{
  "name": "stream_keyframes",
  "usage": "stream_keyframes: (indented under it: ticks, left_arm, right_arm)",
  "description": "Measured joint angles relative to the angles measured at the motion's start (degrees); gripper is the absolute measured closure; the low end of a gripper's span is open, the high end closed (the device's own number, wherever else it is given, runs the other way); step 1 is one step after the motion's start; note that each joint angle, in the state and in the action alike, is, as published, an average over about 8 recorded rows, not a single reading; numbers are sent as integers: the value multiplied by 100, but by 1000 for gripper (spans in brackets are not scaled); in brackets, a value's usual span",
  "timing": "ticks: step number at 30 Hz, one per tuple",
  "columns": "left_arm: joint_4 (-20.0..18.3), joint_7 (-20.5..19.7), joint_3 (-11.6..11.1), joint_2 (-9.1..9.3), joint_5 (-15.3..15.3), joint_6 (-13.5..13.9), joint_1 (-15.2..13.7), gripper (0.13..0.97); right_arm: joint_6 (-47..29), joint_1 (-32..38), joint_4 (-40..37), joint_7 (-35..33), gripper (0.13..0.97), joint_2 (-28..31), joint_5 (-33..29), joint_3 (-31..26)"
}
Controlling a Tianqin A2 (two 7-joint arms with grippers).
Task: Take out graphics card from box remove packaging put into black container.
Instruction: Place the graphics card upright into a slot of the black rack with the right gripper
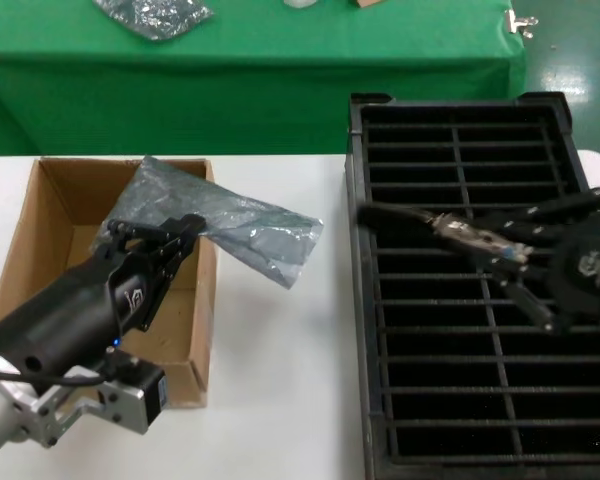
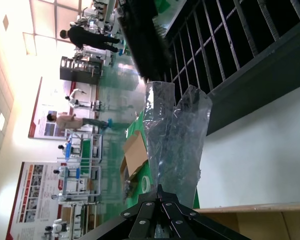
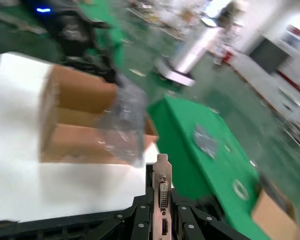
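Observation:
My left gripper (image 1: 185,236) is shut on the middle of the translucent grey-blue packaging bag (image 1: 242,228) and holds it above the brown cardboard box (image 1: 48,225); the bag hangs out over the box's right wall and the white table. It also shows in the left wrist view (image 2: 175,135). My right gripper (image 1: 510,262) is shut on the graphics card (image 1: 470,236), held on edge over the upper middle of the black container (image 1: 460,400). In the right wrist view the card's silver bracket (image 3: 162,187) stands between the fingers.
A second wrinkly silver-grey bag (image 1: 155,15) lies on the green-covered table (image 1: 280,60) behind. The white table (image 1: 280,380) runs between box and tray. The tray's lower slots hold nothing I can see.

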Motion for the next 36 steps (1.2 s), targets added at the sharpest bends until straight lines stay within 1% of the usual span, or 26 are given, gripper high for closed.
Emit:
stream_keyframes:
  ticks: [3, 6, 14, 17, 21, 24, 28, 32, 36]
  left_arm:
    - [0, 0, 0, 0, 0, 0, 0, 958]
    - [0, 0, 0, 0, 0, 0, 0, 958]
    - [0, 0, 0, 0, 0, 0, 0, 958]
    - [0, 0, 0, 0, 0, 0, 0, 958]
    - [0, 0, 0, 0, 0, 0, 0, 958]
    - [0, 0, 0, 0, 0, 0, 0, 958]
    - [0, 0, 0, 0, 0, 0, 0, 958]
    - [0, 0, 0, 0, 0, 0, 0, 958]
    - [0, 0, 0, 0, 0, 0, 0, 958]
  right_arm:
    - [-413, 529, -1, -181, 906, -44, -103, -331]
    - [-991, 1139, -21, -285, 906, -78, -285, -697]
    - [-2785, 2877, -183, -150, 906, -247, -711, -1677]
    - [-3431, 3582, -278, -14, 906, -369, -776, -2176]
    - [-4055, 4579, -408, 221, 906, -493, -715, -3070]
    - [-4289, 5247, -496, 399, 906, -535, -588, -3769]
    - [-4396, 5820, -615, 591, 906, -604, -476, -4457]
    - [-4427, 6068, -762, 759, 906, -735, -493, -4830]
    - [-4436, 6113, -935, 916, 906, -899, -597, -4971]
